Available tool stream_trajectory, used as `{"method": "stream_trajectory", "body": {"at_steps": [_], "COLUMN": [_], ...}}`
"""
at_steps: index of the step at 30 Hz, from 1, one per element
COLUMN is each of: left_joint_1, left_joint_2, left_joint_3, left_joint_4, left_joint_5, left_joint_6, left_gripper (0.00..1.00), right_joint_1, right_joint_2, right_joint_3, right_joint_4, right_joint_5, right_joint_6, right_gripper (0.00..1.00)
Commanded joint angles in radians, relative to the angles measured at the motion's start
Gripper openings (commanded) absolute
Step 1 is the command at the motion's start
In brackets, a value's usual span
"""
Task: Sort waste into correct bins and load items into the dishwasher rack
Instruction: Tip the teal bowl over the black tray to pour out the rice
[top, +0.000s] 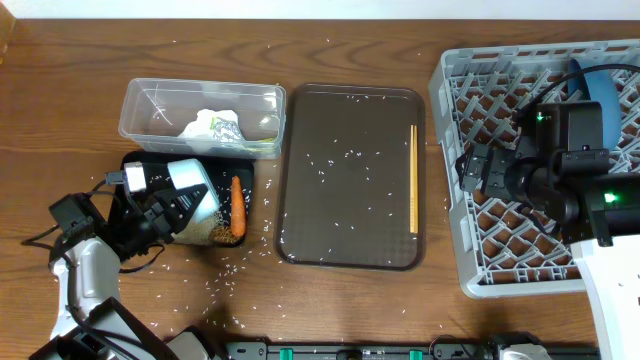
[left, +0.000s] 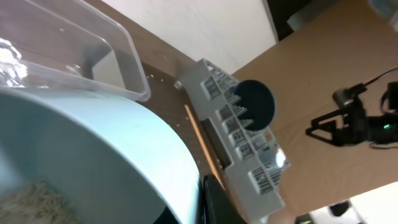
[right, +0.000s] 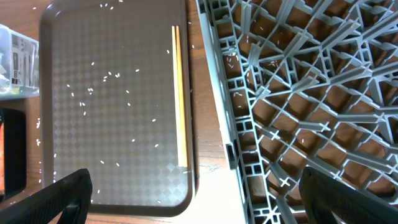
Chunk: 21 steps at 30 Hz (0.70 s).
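Observation:
My left gripper (top: 165, 212) is shut on the rim of the white bowl (top: 192, 198) and holds it tilted over the black tray (top: 140, 162). In the left wrist view the bowl (left: 93, 149) fills the lower left, with rice (left: 34, 199) inside. The carrot piece (top: 238, 200) and the brown lump (top: 224, 236) lie in the black tray. The tissue (top: 205, 125) and the wrapper (top: 228, 131) lie in the clear tub (top: 150, 100). The chopsticks (top: 413, 180) lie on the brown tray (top: 350, 170). My right gripper (right: 205, 199) is open and empty over the rack's left edge (top: 450, 180). The dark-blue plate (top: 603, 92) stands in the rack. No cups show.
Loose rice (top: 240, 265) is scattered over the table and the brown tray. My right arm (top: 560, 170) covers the rack's middle. In the right wrist view the chopsticks (right: 181, 93) lie along the brown tray's right edge, beside the rack wall (right: 224, 93).

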Motion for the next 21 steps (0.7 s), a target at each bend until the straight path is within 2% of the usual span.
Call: {"method": "stream_trajectory", "body": {"at_steps": [1,4,14,16,17,19,21], "left_joint_1": [0.008,0.013,0.016,0.015,0.012,0.012,0.021], "left_joint_2": [0.008,0.018,0.038,0.039,0.038,0.039,0.039], "left_joint_3": [-0.014,-0.015,-0.022,-0.022,-0.023,-0.023,-0.023], "left_joint_4": [0.002,0.020,0.027,-0.008,-0.008,0.018,0.032], "left_joint_5": [0.003,0.033,-0.013,0.032,0.025,-0.103,-0.066], "left_joint_6": [0.051,-0.003,0.014,-0.062,-0.047,-0.019,-0.111], "left_gripper": [0.06,0.07,0.06,0.06,0.06,0.06,0.06], "right_joint_1": [0.000,0.000,0.000,0.000,0.000,0.000,0.000], "right_joint_2": [0.001,0.001,0.001,0.001,0.001,0.001,0.001], "right_joint_3": [0.005,0.005,0.005,0.005,0.005,0.005,0.005], "right_joint_4": [-0.001,-0.001,-0.003,0.000,0.000,0.001,0.007], "right_joint_5": [0.000,0.000,0.000,0.000,0.000,0.000,0.000], "right_joint_6": [0.014,0.014,0.013,0.013,0.014,0.013,0.013], "right_gripper": [0.99,0.99,0.99,0.99,0.99,0.99,0.99]}}
